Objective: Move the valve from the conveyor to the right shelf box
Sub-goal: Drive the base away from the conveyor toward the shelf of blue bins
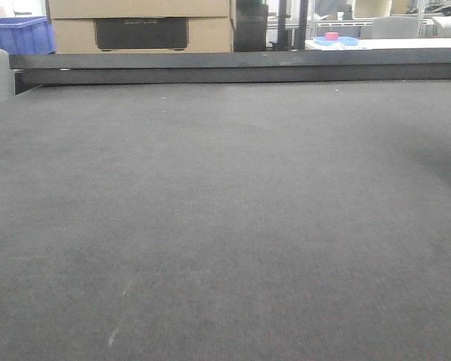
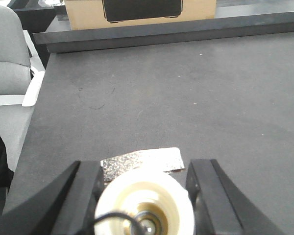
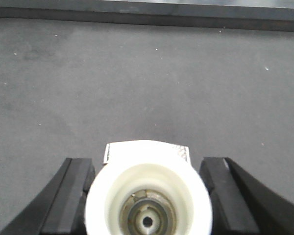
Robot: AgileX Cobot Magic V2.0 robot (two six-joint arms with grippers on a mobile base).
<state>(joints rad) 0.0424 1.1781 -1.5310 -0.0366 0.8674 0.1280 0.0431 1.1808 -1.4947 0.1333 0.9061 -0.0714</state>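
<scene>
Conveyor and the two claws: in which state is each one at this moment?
conveyor: nothing lies on the part in view; whether it runs cannot be told.
left claw: closed on a white round valve, gripping it.
right claw: closed on a white round valve, gripping it.

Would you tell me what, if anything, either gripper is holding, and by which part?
A white round valve is held in the left gripper, and another in the right gripper; by which part cannot be told.

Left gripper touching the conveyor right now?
Cannot tell. The left wrist view shows the left gripper in front of the conveyor, but neither a gap nor contact shows plainly.
</scene>
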